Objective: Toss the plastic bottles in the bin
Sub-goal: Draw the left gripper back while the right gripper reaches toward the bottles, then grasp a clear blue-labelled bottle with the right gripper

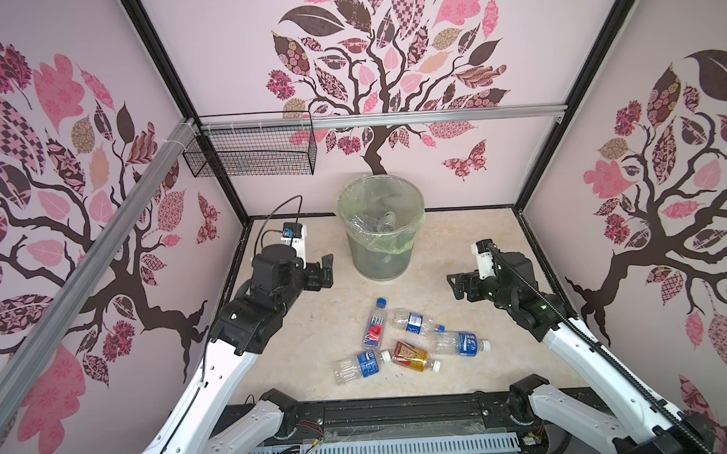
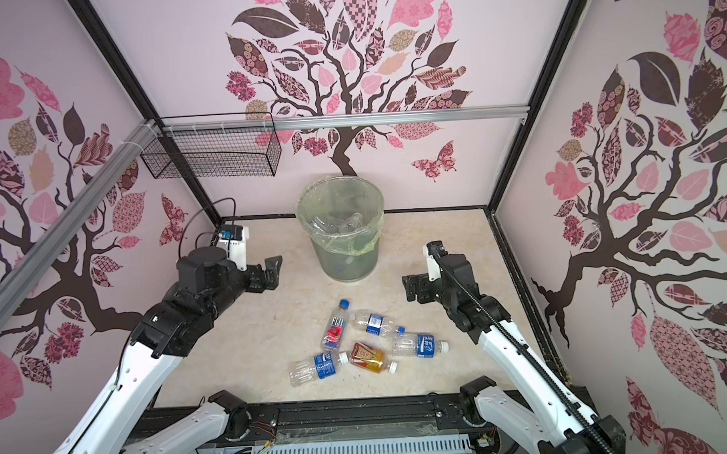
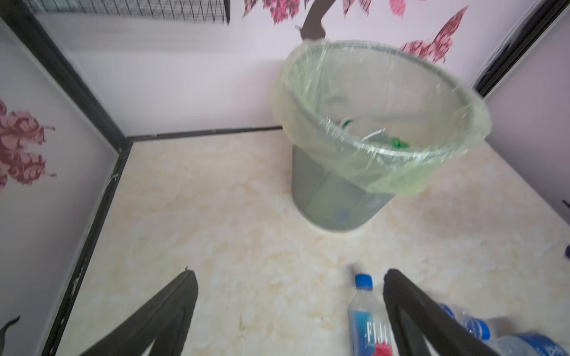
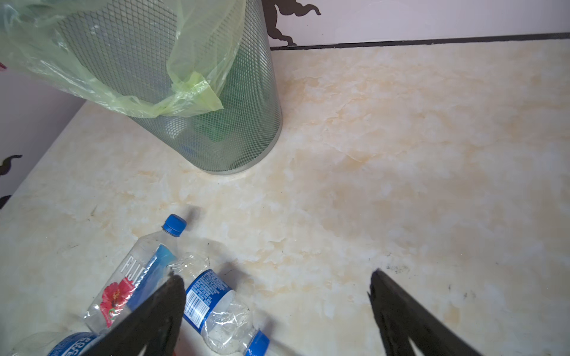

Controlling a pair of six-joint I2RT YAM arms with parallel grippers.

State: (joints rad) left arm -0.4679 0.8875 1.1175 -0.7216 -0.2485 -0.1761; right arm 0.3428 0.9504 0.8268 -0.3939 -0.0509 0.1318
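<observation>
Several plastic bottles lie together on the marbled floor near the front. They are a Fiji bottle [image 1: 374, 325] [image 3: 367, 320] [image 4: 132, 277], a crumpled blue-labelled one [image 1: 415, 322] [image 4: 216, 305], another clear one [image 1: 461, 343], an amber one [image 1: 412, 356] and a clear one [image 1: 360, 366]. The grey-green bin [image 1: 379, 260] [image 2: 346, 262] [image 3: 324, 197] [image 4: 240, 123] stands behind them, with clear bottles inside its liner. My left gripper [image 1: 325, 275] [image 2: 274, 272] [image 3: 290, 274] hangs open and empty left of the bin. On the right, my right gripper [image 1: 453, 289] [image 2: 407, 289] [image 4: 276, 276] is open and empty above the floor, beside the bottles.
A black wire basket [image 1: 251, 151] hangs on the back-left wall under an aluminium rail [image 1: 391, 118]. Patterned walls close in the floor on three sides. A black frame rail [image 1: 401, 414] runs along the front edge.
</observation>
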